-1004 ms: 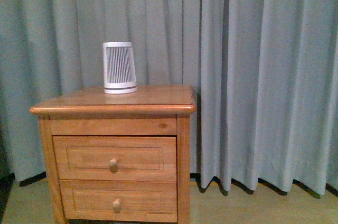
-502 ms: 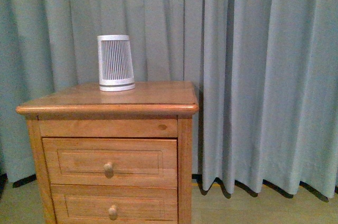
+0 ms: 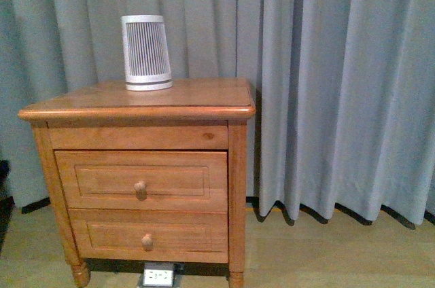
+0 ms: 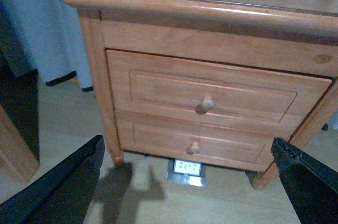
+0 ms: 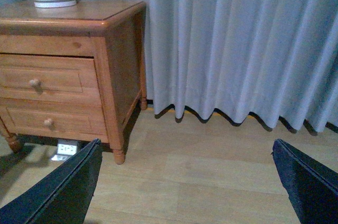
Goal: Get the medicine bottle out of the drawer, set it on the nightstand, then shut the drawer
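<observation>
Both pincers stand wide open, fingers far apart, and hold nothing. Left gripper hangs in front of the nightstand, facing its two drawers. Right gripper hangs off the nightstand's right front corner, above the wooden floor and before the grey curtain. The drawer, the upper one in the nightstand, is fully closed, with its round knob in the middle of the front. Its inside is hidden, so I cannot tell where the medicine bottle is. A white ribbed cone stands on the nightstand's top, at the back left.
</observation>
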Controlling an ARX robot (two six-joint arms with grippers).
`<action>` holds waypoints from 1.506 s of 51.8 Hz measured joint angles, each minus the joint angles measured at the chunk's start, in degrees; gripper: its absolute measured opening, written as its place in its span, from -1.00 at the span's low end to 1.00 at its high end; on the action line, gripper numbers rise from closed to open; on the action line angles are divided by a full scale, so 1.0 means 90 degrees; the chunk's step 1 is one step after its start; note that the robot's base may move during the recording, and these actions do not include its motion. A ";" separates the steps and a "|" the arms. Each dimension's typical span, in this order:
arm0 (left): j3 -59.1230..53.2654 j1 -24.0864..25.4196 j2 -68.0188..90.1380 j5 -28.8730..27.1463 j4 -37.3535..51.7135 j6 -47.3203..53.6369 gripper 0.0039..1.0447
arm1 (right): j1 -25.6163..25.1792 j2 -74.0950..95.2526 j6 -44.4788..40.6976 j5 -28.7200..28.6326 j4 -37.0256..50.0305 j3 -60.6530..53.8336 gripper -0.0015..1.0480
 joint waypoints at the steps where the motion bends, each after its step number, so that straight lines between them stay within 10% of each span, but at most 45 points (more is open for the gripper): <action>1: 0.0163 -0.0036 0.0211 0.0000 0.0073 -0.0002 0.87 | 0.0000 0.0000 0.0000 0.0000 0.0000 0.0000 0.87; 40: 0.5795 -0.0408 0.5693 0.0333 -0.0345 0.0527 0.87 | 0.0000 0.0000 0.0000 0.0002 0.0000 0.0000 0.87; 78: 0.7087 -0.0367 0.6545 0.0299 -0.0780 0.0780 0.75 | 0.0000 0.0000 0.0000 0.0002 0.0000 0.0000 0.87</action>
